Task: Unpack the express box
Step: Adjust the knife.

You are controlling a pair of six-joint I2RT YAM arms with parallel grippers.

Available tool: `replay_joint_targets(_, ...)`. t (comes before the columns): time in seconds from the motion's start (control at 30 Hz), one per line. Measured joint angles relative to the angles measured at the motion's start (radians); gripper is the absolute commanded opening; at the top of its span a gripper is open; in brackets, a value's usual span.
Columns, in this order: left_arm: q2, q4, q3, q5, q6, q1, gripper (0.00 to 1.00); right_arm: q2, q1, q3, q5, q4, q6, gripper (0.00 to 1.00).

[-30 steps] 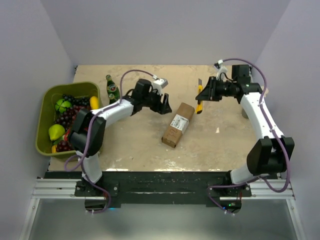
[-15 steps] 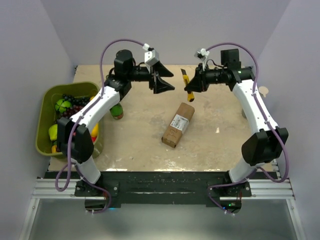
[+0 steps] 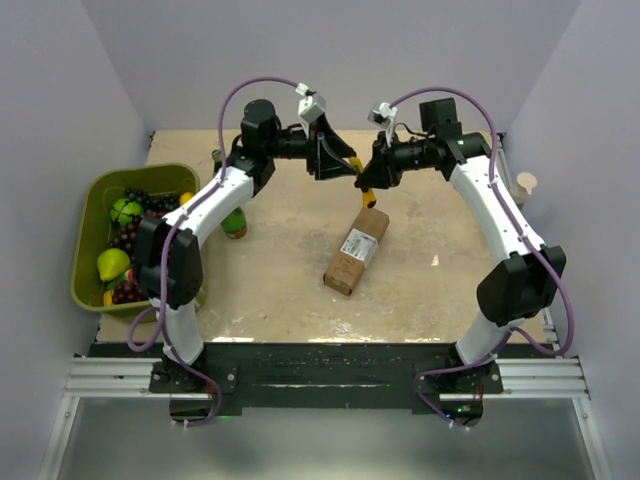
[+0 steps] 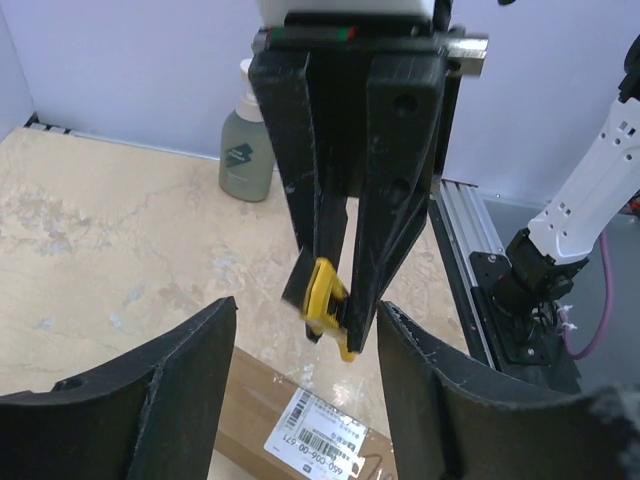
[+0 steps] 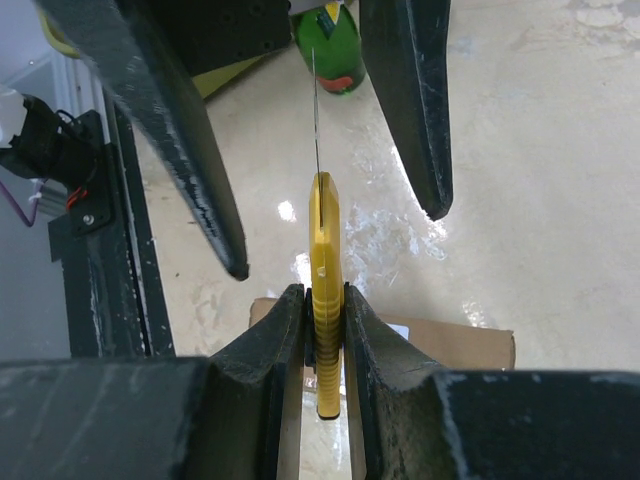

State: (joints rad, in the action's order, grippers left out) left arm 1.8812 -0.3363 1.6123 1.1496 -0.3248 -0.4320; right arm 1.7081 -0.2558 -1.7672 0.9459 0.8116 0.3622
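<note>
My right gripper (image 5: 324, 305) clamps the yellow utility knife (image 5: 323, 240), its blade (image 5: 316, 110) extended, raised above the table (image 3: 450, 290). Facing it, my left gripper (image 4: 305, 325) holds nothing, its jaws spread either side of the blade. Below both, the express box (image 3: 357, 249) lies flat mid-table, label up, clear of both grippers.

Bright even light, soft shadows, with white glare on the tabletop (image 5: 375, 240).
</note>
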Motion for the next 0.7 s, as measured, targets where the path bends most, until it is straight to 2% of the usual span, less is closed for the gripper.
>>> replay_joint_targets(0.2, 0.006, -0.007, 0.053, 0.027, -0.006, -0.008, 0.47, 0.0, -0.027, 0.023, -0.039, 0.004, 0.01, 0.0)
replay_joint_targets(0.37, 0.019, -0.003, 0.073, 0.06, -0.003, -0.014, 0.54, 0.0, -0.032, 0.025, -0.039, 0.004, 0.008, 0.0)
replay_joint_targets(0.5, 0.03, 0.131, 0.096, 0.075, 0.117, -0.016, 0.52, -0.002, -0.032, 0.025, -0.039, 0.004, 0.006, 0.0)
replay_joint_targets(0.63, 0.048, 0.338, 0.167, 0.067, 0.297, -0.016, 0.42, -0.003, -0.032, 0.025, -0.04, 0.004, 0.006, 0.0)
replay_joint_targets(0.7, 0.05, 0.404, 0.187, 0.068, 0.356, -0.016, 0.3, -0.004, -0.032, 0.025, -0.04, 0.004, 0.006, 0.0)
